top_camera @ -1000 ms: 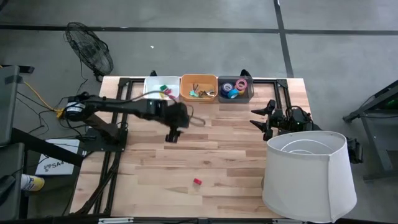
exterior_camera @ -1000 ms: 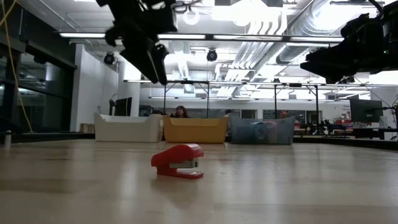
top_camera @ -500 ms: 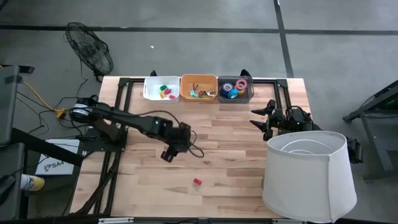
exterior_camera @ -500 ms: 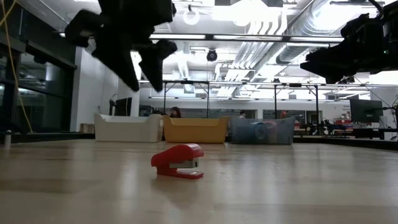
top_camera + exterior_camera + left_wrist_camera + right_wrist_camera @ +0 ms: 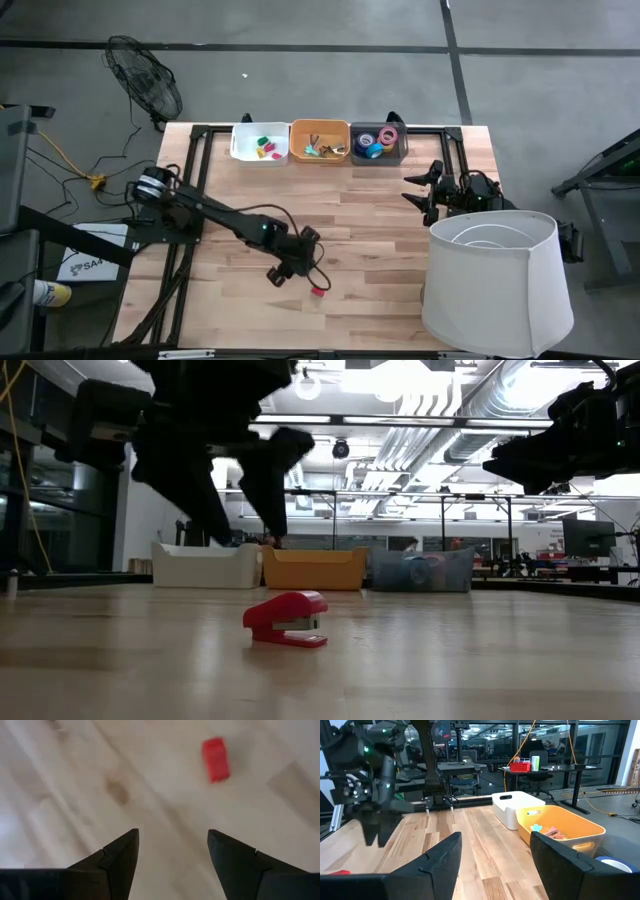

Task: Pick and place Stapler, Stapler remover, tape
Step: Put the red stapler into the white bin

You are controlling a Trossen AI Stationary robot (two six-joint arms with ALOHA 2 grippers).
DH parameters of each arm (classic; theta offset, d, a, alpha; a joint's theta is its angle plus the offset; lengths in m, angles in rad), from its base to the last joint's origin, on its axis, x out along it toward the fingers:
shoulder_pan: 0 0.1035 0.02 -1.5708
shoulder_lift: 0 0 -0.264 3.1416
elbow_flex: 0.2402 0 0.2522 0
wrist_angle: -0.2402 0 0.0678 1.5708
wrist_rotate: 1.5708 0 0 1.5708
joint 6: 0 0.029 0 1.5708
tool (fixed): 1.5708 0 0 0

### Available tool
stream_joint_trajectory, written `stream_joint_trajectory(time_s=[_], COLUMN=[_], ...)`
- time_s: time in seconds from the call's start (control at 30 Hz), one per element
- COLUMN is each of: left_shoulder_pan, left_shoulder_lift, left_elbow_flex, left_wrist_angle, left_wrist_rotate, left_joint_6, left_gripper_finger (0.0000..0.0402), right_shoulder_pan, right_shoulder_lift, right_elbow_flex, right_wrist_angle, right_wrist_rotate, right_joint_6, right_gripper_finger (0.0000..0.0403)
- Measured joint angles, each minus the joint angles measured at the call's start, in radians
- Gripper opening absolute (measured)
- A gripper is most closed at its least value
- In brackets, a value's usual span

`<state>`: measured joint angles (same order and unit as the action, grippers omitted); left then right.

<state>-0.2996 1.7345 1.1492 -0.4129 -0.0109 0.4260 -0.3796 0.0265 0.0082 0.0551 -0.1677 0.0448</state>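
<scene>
We see the left gripper (image 5: 284, 272) partly open, holding nothing — red stapler (image 5: 318, 291) lies on the table (image 5: 380, 240) just beside it, not touching.

I saw bare table (image 5: 380, 250) all around the red stapler (image 5: 318, 291), open from every side. The three bins (image 5: 318, 142) lined the far edge, and a white lampshade (image 5: 495, 280) blocked the near right corner.
</scene>
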Motion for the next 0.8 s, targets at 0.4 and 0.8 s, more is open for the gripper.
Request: stream_joint_trajectory(time_s=[0.4, 0.8], left_shoulder_pan=[-0.052, -0.094], left_shoulder_lift=[0.108, 0.161], left_elbow_flex=[0.0, -0.001], left_wrist_angle=[0.163, 0.253], left_wrist_rotate=[0.084, 0.067], left_joint_6=[-0.145, -0.254], left_gripper_finger=[0.0232, 0.0232], right_shoulder_pan=[0.0, 0.0], right_shoulder_lift=[0.0, 0.0], right_elbow_flex=[0.0, 0.0], right_wrist_angle=[0.0, 0.0], right_wrist_rotate=[0.0, 0.0], right_joint_6=[0.0, 0.0], right_gripper_finger=[0.0227, 0.0227])
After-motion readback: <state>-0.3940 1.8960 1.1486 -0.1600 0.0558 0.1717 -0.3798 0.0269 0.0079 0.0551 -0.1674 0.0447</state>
